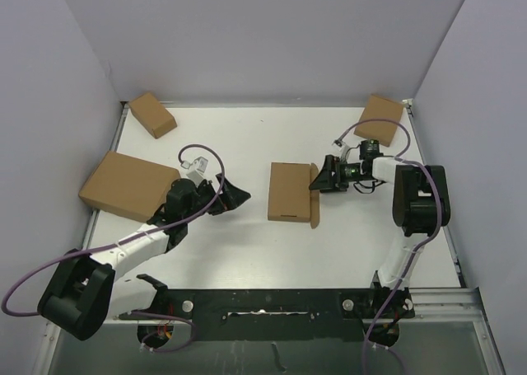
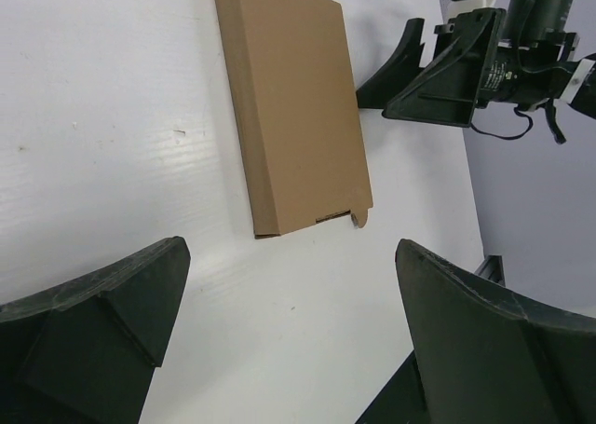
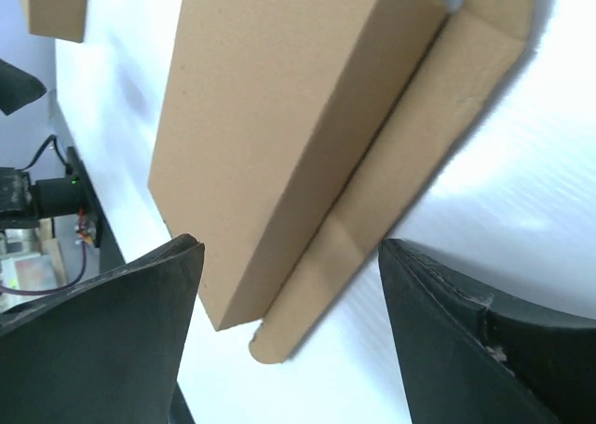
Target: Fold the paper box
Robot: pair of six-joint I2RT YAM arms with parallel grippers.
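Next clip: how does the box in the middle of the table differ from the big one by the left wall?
The middle box is narrower, the big box wider. The middle box lies square to the table with a flap loose along its right side; the big box sits turned and looks fully closed. Both are plain brown cardboard, lying flat.

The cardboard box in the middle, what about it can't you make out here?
- Inside of the box: its closed top covers it in every view.
- Top view: whether the right gripper touches the side flap; the gripper overlaps that edge.
- Left wrist view: the box's far end, cut off by the picture's top edge.
- Right wrist view: its far end, cut off likewise.
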